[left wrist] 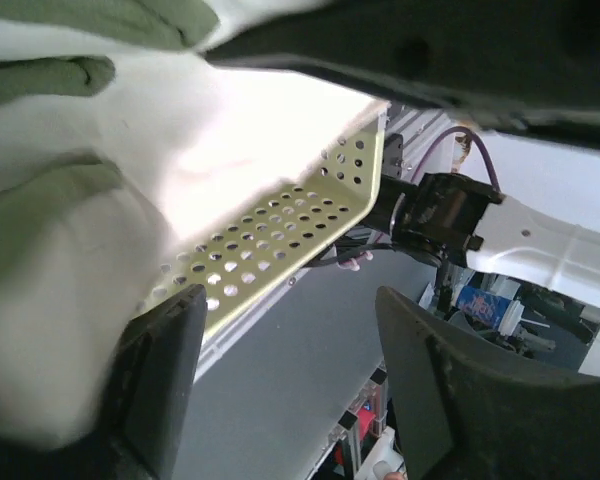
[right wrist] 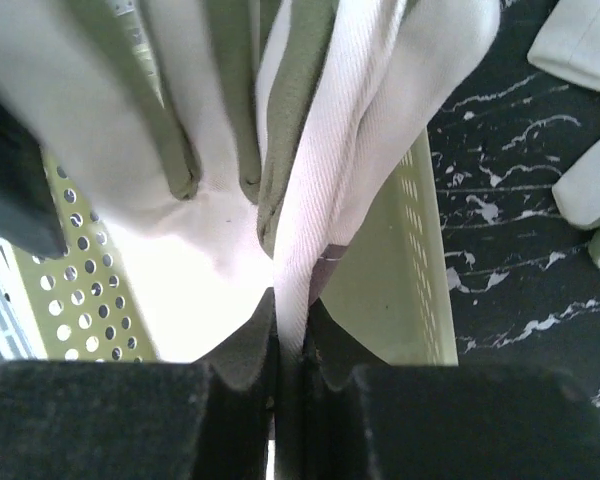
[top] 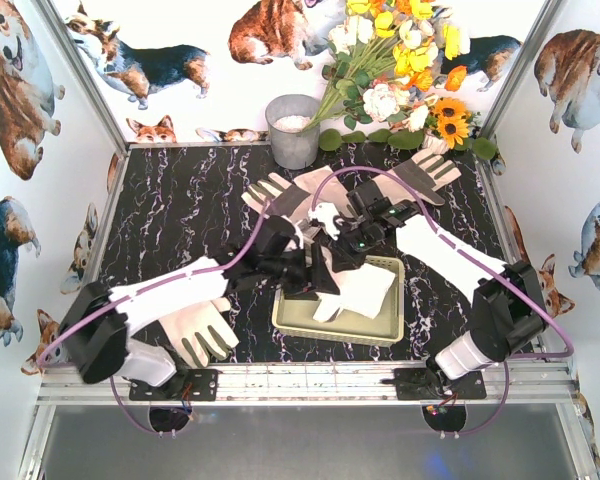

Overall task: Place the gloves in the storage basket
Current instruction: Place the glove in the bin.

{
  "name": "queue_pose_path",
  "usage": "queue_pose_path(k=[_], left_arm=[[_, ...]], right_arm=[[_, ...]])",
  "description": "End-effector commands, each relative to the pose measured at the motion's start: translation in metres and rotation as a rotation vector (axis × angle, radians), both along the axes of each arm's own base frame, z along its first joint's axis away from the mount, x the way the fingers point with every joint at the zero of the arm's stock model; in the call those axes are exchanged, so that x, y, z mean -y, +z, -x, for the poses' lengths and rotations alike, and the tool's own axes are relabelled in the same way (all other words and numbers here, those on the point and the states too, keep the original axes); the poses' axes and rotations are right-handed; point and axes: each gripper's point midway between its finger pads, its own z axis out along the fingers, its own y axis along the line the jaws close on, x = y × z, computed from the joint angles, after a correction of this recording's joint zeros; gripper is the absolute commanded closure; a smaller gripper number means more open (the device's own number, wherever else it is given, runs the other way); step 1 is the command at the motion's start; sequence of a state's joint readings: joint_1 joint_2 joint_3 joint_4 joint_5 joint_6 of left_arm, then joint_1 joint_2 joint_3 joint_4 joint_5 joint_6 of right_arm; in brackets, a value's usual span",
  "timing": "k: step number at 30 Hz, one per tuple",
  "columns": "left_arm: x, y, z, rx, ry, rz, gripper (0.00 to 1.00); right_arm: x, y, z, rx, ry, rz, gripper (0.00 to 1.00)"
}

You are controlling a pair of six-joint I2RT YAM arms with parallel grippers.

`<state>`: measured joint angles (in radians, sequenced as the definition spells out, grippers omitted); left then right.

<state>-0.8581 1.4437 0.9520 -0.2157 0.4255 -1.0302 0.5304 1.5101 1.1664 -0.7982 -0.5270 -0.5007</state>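
Note:
Over the pale yellow storage basket (top: 385, 330) a white glove (top: 360, 285) with olive fingers hangs down into it. My right gripper (right wrist: 295, 345) is shut on this glove's (right wrist: 320, 150) white cuff, above the basket's perforated wall (right wrist: 400, 280). My left gripper (left wrist: 290, 390) is open with nothing between its fingers (left wrist: 165, 370); the glove (left wrist: 80, 250) lies against its left side and the basket wall (left wrist: 300, 230) runs just beyond. In the top view the left gripper (top: 305, 280) and the right gripper (top: 338, 258) meet at the basket's far left edge. More gloves lie at the back centre (top: 280, 195), back right (top: 430, 170) and front left (top: 195, 330).
A grey metal bucket (top: 293, 130) stands at the back, with a bunch of artificial flowers (top: 400, 60) leaning beside it. Walls with dog pictures enclose the dark marbled table (top: 180, 220). An aluminium rail (top: 300, 380) carries both arm bases at the near edge.

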Motion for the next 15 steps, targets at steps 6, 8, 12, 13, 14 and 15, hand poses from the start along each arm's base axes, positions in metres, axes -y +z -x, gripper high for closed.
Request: queue_pose_path(k=[6, 8, 12, 13, 14, 15], left_arm=[[-0.053, 0.027, -0.002, 0.097, 0.143, -0.073, 0.27], [-0.068, 0.029, -0.009, 0.11, 0.185, -0.093, 0.24], [-0.088, 0.031, -0.024, 0.12, 0.227, -0.095, 0.23], [-0.093, 0.032, -0.029, 0.125, 0.235, -0.102, 0.23], [-0.099, 0.032, -0.034, 0.131, 0.243, -0.113, 0.23], [-0.104, 0.033, -0.039, 0.135, 0.251, -0.122, 0.23]], right_arm=[[-0.013, -0.015, 0.009, 0.052, 0.141, -0.028, 1.0], [-0.01, -0.021, 0.012, 0.044, 0.146, -0.011, 1.0], [0.0, -0.029, 0.017, 0.056, 0.162, 0.058, 1.0], [0.002, -0.032, 0.018, 0.058, 0.163, 0.07, 1.0], [0.004, -0.034, 0.019, 0.061, 0.169, 0.08, 1.0], [0.005, -0.037, 0.021, 0.063, 0.18, 0.09, 1.0]])
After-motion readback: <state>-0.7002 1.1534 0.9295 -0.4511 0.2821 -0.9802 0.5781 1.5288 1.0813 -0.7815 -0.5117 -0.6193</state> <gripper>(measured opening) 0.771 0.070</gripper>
